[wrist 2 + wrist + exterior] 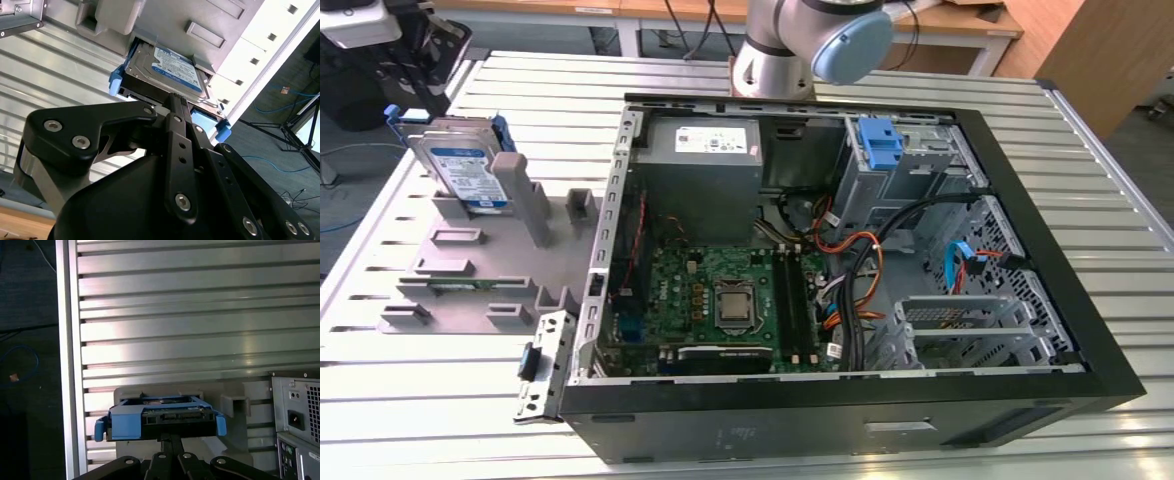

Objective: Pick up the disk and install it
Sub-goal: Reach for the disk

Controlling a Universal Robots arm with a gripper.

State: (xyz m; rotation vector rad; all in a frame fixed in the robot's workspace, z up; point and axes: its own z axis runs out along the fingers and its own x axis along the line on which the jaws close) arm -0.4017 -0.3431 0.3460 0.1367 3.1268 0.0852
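The disk (464, 170), a silver drive with a white-and-blue label in a blue carrier, stands on edge in a grey holder (480, 275) at the exterior view's left. In both wrist views the disk (167, 70) (160, 415) sits right ahead of my gripper. The gripper (173, 100) (167, 439) is shut, its two black fingers pressed together with nothing visible between them. The tips lie at the middle of the carrier's near end; I cannot tell whether they touch it.
The open computer case (1101, 385) lies on the slatted metal table (1121, 300), with a grey power supply (704, 150) and a blue bracket (881, 145) in the drive bay at its back. The table edge (67, 365) runs close beside the holder.
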